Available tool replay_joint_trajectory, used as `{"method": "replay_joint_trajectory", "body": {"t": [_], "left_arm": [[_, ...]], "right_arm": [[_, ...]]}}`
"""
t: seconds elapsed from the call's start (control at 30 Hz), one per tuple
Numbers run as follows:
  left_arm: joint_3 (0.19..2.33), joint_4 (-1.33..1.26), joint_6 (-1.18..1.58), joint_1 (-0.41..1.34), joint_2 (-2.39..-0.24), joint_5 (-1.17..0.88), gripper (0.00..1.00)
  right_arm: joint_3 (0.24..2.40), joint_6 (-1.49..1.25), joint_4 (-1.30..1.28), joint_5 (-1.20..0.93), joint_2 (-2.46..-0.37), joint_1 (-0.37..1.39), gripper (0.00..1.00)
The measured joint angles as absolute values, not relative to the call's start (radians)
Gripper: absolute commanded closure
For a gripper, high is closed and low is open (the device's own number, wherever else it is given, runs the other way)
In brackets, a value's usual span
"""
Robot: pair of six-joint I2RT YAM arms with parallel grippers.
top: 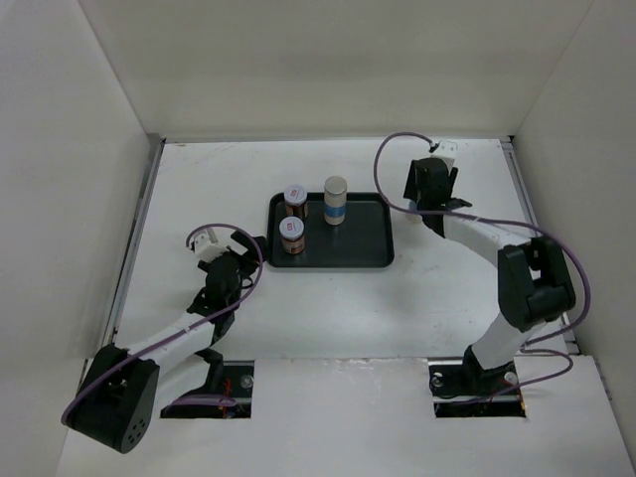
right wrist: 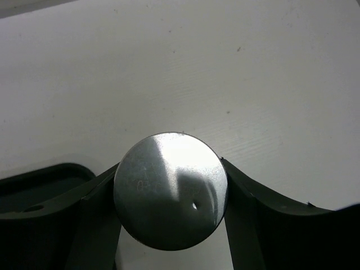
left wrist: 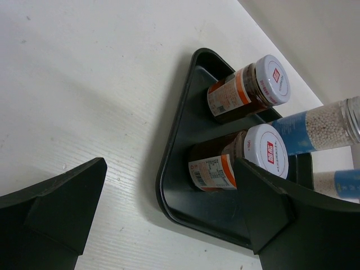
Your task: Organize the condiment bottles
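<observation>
Top view: tray [top: 378, 248] sits mid-desk, nearer the far edge. Far brown jar [top: 294, 198] and near brown jar [top: 291, 235] stand at its left end. First pale bottle [top: 336, 199] stands just right of the far jar. Left gripper [top: 237, 261] is just off the tray's left side, jaws wide apart, empty. Right gripper [top: 433, 199] is off the tray's far right corner; can't tell its grip from here.

Left wrist: fingers [left wrist: 56, 208] spread wide, nothing held. Both jars and the blue-banded bottle are in the tray.

Right wrist: fingers [right wrist: 247, 202] are closed against both sides of the second pale bottle [right wrist: 169, 188] at its silvery cap, beside the tray corner, above bare desk.
</observation>
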State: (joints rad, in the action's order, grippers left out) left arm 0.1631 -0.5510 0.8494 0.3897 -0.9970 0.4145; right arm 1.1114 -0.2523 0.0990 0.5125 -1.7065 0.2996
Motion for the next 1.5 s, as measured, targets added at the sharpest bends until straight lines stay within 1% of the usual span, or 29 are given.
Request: {"method": "replay_joint_trajectory", "body": {"t": [0.13, 0.2, 0.3, 0.4, 0.6, 0.63, 0.67, 0.77, 0.8, 0.83, 0.9, 1.03, 1.23, 1.3, 1.4, 1.5], "left_arm": [[0.163, -0.553, 0.850, 0.387, -1.010, 0.414, 0.00], [0.163, -0.554, 0.850, 0.386, -1.017, 0.414, 0.00], [0.163, -0.558, 0.853, 0.380, -1.016, 0.414, 0.00], [0.163, -0.562, 0.855, 0.374, -1.006, 0.415, 0.00], [0.163, -0.565, 0.856, 0.373, -0.979, 0.414, 0.00], [0.163, -0.564, 0.856, 0.373, -0.977, 0.414, 0.00], [0.163, -0.562, 0.856, 0.370, -0.975, 0.414, 0.00], [0.163, -0.550, 0.855, 0.362, -0.970, 0.415, 0.00], [0.163, -0.543, 0.854, 0.360, -0.970, 0.415, 0.00], [0.164, -0.533, 0.853, 0.358, -0.971, 0.416, 0.00], [0.167, -0.514, 0.853, 0.354, -0.980, 0.418, 0.00], [0.184, -0.471, 0.854, 0.352, -1.019, 0.430, 0.00], [0.207, -0.435, 0.853, 0.347, -1.054, 0.447, 0.00], [0.230, -0.416, 0.853, 0.347, -1.079, 0.450, 0.00], [0.268, -0.381, 0.852, 0.348, -1.112, 0.455, 0.00], [0.309, -0.353, 0.852, 0.349, -1.135, 0.456, 0.00]], "right_arm": [[1.007, -0.249, 0.081, 0.540, -1.534, 0.378, 0.49], [0.993, -0.247, 0.087, 0.543, -1.461, 0.442, 0.49], [0.991, -0.249, 0.126, 0.540, -1.404, 0.543, 0.48], [0.991, -0.252, 0.157, 0.530, -1.415, 0.618, 0.48], [0.978, -0.258, 0.155, 0.522, -1.528, 0.677, 0.45], [0.972, -0.259, 0.155, 0.522, -1.547, 0.683, 0.42], [0.968, -0.262, 0.154, 0.521, -1.563, 0.688, 0.37], [0.958, -0.269, 0.147, 0.519, -1.596, 0.702, 0.13], [0.956, -0.274, 0.147, 0.519, -1.598, 0.702, 0.07], [0.953, -0.277, 0.152, 0.520, -1.597, 0.704, 0.04], [0.952, -0.281, 0.167, 0.519, -1.589, 0.707, 0.00], [0.918, -0.283, 0.175, 0.520, -1.494, 0.707, 0.00], [0.785, -0.300, 0.255, 0.554, -1.178, 0.686, 0.00], [0.698, -0.334, 0.311, 0.612, -1.048, 0.633, 0.00], [0.563, -0.420, 0.375, 0.657, -0.946, 0.533, 0.00], [0.451, -0.502, 0.373, 0.680, -0.920, 0.447, 0.00]]}}
